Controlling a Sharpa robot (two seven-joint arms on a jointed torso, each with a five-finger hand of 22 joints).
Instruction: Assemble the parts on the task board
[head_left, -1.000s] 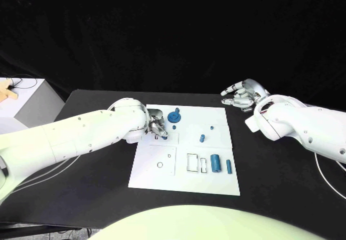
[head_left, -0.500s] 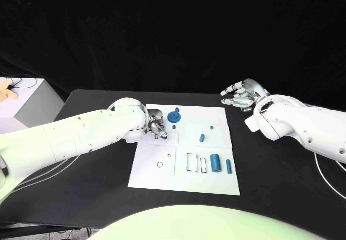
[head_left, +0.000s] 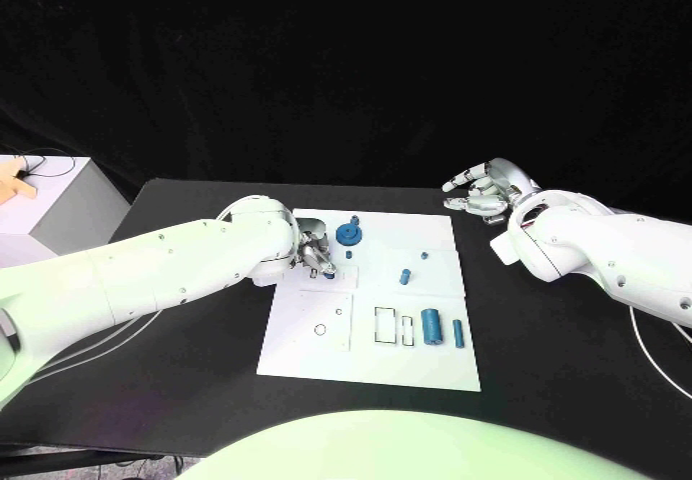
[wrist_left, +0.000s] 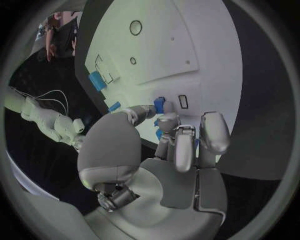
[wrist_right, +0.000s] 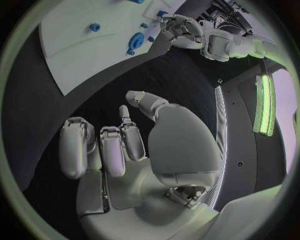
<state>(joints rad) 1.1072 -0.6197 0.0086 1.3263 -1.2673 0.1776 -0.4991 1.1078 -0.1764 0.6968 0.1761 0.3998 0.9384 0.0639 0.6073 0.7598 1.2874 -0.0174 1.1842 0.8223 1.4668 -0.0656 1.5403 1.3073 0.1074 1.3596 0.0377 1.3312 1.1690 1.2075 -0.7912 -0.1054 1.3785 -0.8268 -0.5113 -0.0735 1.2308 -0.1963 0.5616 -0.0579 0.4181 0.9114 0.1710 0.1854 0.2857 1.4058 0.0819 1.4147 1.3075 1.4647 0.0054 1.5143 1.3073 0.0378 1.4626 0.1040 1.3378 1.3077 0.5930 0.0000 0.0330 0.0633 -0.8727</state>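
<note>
The white task board (head_left: 433, 368) lies mid-table. My left hand (head_left: 317, 254) is low over its far left part, and the left wrist view shows a small blue part (wrist_left: 159, 105) pinched between thumb and fingertips. A blue gear (head_left: 348, 235) stands just beyond that hand. A small blue peg (head_left: 405, 276) and a tiny piece (head_left: 423, 256) sit mid-board. A thick blue cylinder (head_left: 431, 324) and a thin one (head_left: 459, 333) lie toward the near right. My right hand (head_left: 483, 190) hovers over the black table past the board's far right corner, fingers loosely spread and holding nothing.
A white box (head_left: 65, 205) stands off the table's left side with a wooden piece (head_left: 12, 178) on it. Outlined slots (head_left: 385, 324) mark the board beside the cylinders. The right wrist view takes in the board (wrist_right: 75, 45), the gear (wrist_right: 136, 40) and my left hand (wrist_right: 181, 27).
</note>
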